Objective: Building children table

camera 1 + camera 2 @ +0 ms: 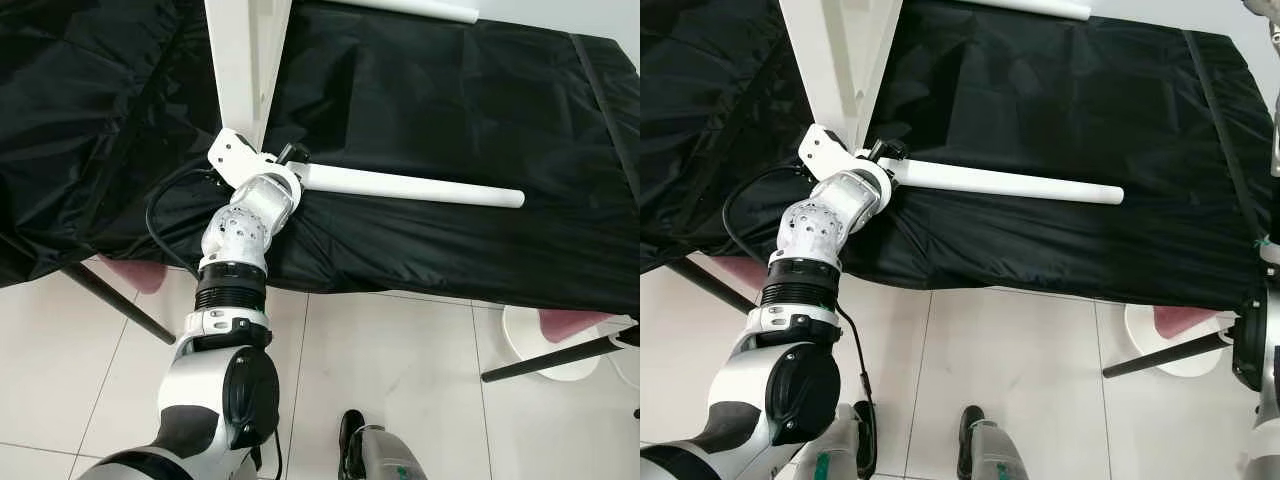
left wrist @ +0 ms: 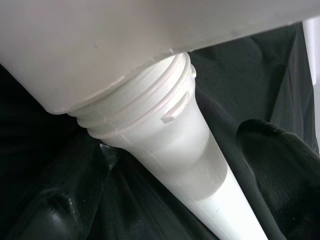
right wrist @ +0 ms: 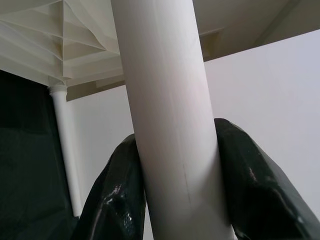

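1. A black cloth [image 1: 420, 110] covers a big flat surface, and the floor below has pale tiles [image 1: 390, 370]. Dark metal legs [image 1: 110, 300] stick out under the cloth.
2. On the left, the robot's silver left arm [image 1: 235, 300] reaches up to the near edge of the cloth.
3. The left gripper [image 2: 165, 165] sits at the thick end of a white table leg [image 1: 410, 186]. One black finger [image 2: 280, 170] is beside the leg and the other is on its far side. I cannot tell if they press on it.
4. That thick end has screw rings on it, and it meets the corner of the white table top [image 1: 245, 60]. The table top stands on its edge, going up out of the head views.
5. The table leg lies flat on the cloth and points to the right.
6. At the far back, a second white leg [image 1: 420, 9] lies along the top edge of the cloth.
7. On the right, a round white foot [image 1: 545, 345] rests on the tiles under the cloth's edge.
8. The right gripper [image 3: 175, 195] is closed around a white leg post [image 3: 165, 100], with a black finger [image 3: 255, 185] tight on each side. Behind it shows the ribbed underside of the table top.
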Controlling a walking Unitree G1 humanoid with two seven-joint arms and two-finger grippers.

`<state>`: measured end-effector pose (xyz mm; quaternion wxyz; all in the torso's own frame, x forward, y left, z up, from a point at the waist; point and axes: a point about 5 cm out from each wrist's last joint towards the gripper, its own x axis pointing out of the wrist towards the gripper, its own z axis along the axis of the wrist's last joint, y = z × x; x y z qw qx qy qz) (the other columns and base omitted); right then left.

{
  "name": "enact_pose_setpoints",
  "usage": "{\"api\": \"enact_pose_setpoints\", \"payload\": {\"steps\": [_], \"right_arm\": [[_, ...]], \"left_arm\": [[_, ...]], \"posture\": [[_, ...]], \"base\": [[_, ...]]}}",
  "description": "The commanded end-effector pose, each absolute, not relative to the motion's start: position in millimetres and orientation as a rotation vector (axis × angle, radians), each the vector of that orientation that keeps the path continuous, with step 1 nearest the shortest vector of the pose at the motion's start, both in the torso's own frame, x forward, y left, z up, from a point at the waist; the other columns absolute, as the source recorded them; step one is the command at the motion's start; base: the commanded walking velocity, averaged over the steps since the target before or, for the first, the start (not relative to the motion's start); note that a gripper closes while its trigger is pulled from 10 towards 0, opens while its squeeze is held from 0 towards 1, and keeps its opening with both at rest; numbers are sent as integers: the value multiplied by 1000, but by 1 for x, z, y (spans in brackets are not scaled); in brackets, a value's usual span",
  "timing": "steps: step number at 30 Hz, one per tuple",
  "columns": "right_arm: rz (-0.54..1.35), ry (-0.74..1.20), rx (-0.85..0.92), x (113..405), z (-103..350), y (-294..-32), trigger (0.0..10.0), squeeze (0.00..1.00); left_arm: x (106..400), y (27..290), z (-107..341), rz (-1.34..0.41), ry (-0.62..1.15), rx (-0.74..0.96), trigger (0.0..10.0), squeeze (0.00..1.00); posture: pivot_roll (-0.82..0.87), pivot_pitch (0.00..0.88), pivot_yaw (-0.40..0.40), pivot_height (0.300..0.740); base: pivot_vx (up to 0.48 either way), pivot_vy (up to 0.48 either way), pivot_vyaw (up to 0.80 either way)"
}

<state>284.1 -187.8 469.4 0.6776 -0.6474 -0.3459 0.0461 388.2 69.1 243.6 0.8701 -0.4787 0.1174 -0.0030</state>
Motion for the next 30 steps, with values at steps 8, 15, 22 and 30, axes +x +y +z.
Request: {"api": "enact_pose_setpoints", "payload": {"steps": [8, 15, 22, 30], "right_arm": [[-149, -940, -1276, 237, 509, -225, 0, 0], [-259, -788, -1227, 232, 485, -265, 0, 0], [-407, -651, -1183, 227, 466, -301, 0, 0], [-458, -565, -1107, 227, 440, -320, 0, 0]], "left_arm": [[369, 15, 258, -225, 155, -1127, 10000, 0], [371, 15, 267, -243, 108, -1109, 10000, 0], [373, 18, 277, -262, 54, -1097, 10000, 0], [374, 19, 288, -281, 11, -1051, 10000, 0]], "posture": [[-10, 237, 46, 740], [-13, 240, 53, 740], [-16, 238, 60, 740], [-19, 230, 75, 740]], "base": [[0, 0, 0], [0, 0, 0], [0, 0, 0], [0, 0, 0]]}}
